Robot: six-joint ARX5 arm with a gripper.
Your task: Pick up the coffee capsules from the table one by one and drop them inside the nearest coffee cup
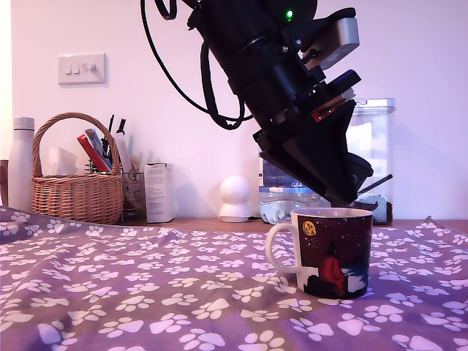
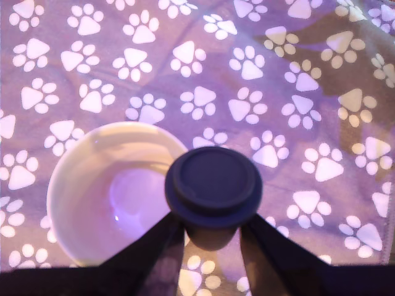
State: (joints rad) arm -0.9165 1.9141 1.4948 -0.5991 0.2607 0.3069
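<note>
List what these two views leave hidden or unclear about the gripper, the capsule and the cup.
- Gripper fingertips: in the exterior view they show only as a dark shape just above the cup's rim.
- Coffee capsule: only the wrist view shows it clearly; its body sits under its own rim.
- Cup's inside: the capsule covers one side in the wrist view.
- Other capsules on the table: none visible; arm and cup block part.

Almost nothing can be read. The blue label on the clear plastic bottle [image 1: 287, 191], standing at about eleven o'clock from the coffee cup [image 1: 333, 251] in the exterior view, carries small pale letters too blurred to make out. The white carton [image 1: 159, 191] at ten o'clock from the cup shows only illegible print.
</note>
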